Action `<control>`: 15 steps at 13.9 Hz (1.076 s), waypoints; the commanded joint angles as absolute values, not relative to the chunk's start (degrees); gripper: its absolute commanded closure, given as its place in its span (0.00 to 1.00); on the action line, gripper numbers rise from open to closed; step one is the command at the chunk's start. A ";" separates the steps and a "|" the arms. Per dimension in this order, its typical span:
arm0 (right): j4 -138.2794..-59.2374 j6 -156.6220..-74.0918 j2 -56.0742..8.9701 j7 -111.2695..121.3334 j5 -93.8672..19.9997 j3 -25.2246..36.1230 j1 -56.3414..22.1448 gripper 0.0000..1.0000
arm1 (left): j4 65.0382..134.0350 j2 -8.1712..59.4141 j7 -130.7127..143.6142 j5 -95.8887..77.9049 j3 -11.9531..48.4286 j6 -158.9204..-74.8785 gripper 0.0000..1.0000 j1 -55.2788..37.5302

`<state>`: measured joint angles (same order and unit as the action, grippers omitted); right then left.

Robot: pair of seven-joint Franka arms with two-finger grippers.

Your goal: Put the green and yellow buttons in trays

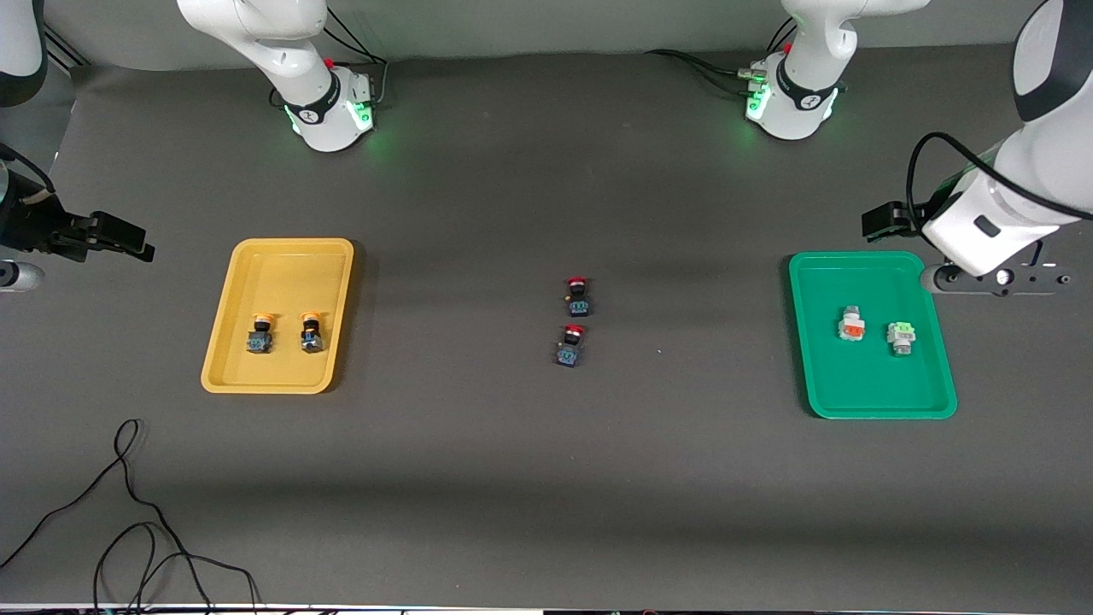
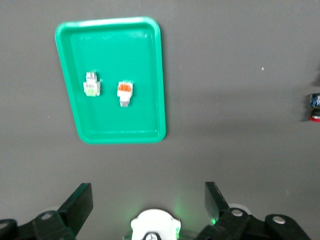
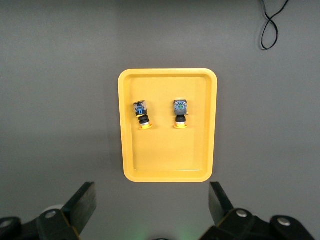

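Two yellow-capped buttons point(image 1: 260, 333) point(image 1: 311, 332) lie side by side in the yellow tray point(image 1: 282, 273) toward the right arm's end. They also show in the right wrist view point(image 3: 141, 115) point(image 3: 180, 112). A white button with an orange cap point(image 1: 850, 325) and one with a pale green cap point(image 1: 900, 337) lie in the green tray point(image 1: 854, 384) toward the left arm's end. My left gripper point(image 2: 148, 200) is open and empty, high beside the green tray point(image 2: 120, 50). My right gripper point(image 3: 152, 200) is open and empty, high beside the yellow tray point(image 3: 167, 160).
Two red-capped switches point(image 1: 579, 296) point(image 1: 571, 345) lie at the table's middle, one nearer the camera than the other. A black cable point(image 1: 128, 512) loops on the table near the front edge at the right arm's end.
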<state>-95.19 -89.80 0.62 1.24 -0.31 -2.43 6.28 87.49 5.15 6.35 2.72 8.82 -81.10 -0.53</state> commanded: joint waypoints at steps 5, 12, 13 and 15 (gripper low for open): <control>-95.45 -89.30 1.58 0.17 0.70 -3.08 6.59 0.00 | 99.67 -3.87 1.42 1.93 0.11 -90.35 0.00 -7.55; -95.10 -89.21 1.14 -0.35 0.70 -3.25 6.50 0.00 | 93.08 1.32 -0.35 1.93 -0.09 -88.86 0.00 -7.03; -95.10 -89.30 1.14 -0.35 0.70 -3.16 6.50 0.00 | 93.08 1.32 -0.35 1.93 -0.09 -88.51 0.00 -6.94; -95.10 -89.21 1.05 -0.35 0.70 -3.16 6.50 0.00 | 93.08 1.41 -0.26 1.93 -0.09 -88.51 0.00 -7.03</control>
